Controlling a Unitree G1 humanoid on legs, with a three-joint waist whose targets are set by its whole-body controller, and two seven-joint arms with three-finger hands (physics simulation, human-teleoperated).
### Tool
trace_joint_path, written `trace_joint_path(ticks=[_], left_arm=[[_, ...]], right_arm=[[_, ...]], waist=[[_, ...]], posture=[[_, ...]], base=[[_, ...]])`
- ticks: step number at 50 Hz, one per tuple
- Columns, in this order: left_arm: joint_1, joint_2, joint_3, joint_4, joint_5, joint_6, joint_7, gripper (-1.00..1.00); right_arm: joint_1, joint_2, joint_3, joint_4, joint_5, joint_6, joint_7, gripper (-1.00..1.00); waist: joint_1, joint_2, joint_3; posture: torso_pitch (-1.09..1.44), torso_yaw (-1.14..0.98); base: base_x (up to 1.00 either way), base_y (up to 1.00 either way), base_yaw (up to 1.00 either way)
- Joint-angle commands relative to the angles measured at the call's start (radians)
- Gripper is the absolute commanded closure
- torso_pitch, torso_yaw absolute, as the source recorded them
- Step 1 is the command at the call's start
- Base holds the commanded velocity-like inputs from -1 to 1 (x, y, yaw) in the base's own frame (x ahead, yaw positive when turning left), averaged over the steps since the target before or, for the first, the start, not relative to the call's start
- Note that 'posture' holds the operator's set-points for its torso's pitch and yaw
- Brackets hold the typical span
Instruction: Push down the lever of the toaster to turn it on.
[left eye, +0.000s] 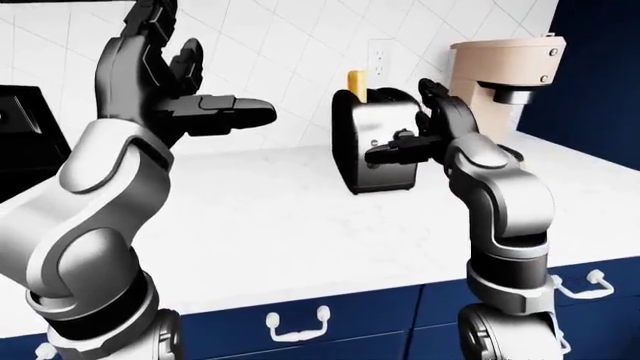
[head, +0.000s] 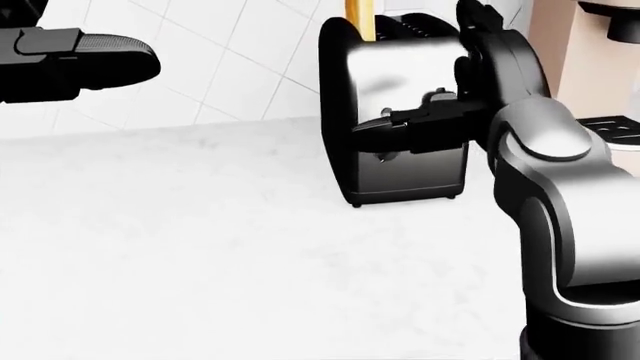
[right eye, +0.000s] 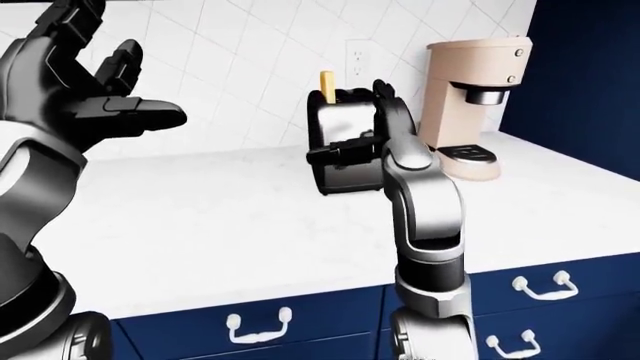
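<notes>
Toaster (head: 400, 105) lever hidden behind right hand (head: 440, 124), grip unclear; left hand (left eye: 165, 90) raised, fingers spread wide.

One toaster (left eye: 380, 146), one coffee maker (right eye: 478, 105), one wall outlet (left eye: 380, 58), two robot hands.

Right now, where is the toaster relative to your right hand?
The toaster stands on the white counter right of centre in the left-eye view, left of the beige coffee machine; the right hand is in front of its lever face.
</notes>
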Motion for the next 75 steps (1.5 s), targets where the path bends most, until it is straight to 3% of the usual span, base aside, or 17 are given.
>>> trace_joint_path(ticks=[1,27,61,75], left_arm=[[-0.029,0.008,0.008,-0.010,0.005,-0.023,-0.001,-1.00],[-0.035,0.008,0.007,-0.011,0.003,-0.019,0.000,-1.00],[-0.041,0.009,0.008,-0.010,-0.002,-0.020,0.003,-1.00],[-0.039,0.010,0.009,-0.013,-0.006,-0.022,0.004,-1.00]], right_arm=[[-0.040,-0.006,-0.004,0.006,0.001,-0.052,-0.001,-1.00],[-0.084,0.006,0.009,0.259,-0.003,-0.231,-0.001,-1.00],[-0.211,-0.044,-0.018,0.793,0.057,-0.638,0.002,-1.00],[-0.264,-0.040,-0.015,0.964,0.062,-0.741,0.000,-1.00]], waist=[[0.000,0.000,-0.005],[-0.002,0.004,-0.007],[-0.008,0.008,-0.009],[-0.011,0.010,-0.009]], posture=[[-0.50,0.00],[-0.50,0.00],[-0.50,0.00],[-0.50,0.00]], base=[[0.00,0.00,0.00],[0.00,0.00,0.00],[0.00,0.00,0.00],[0.00,0.00,0.00]])
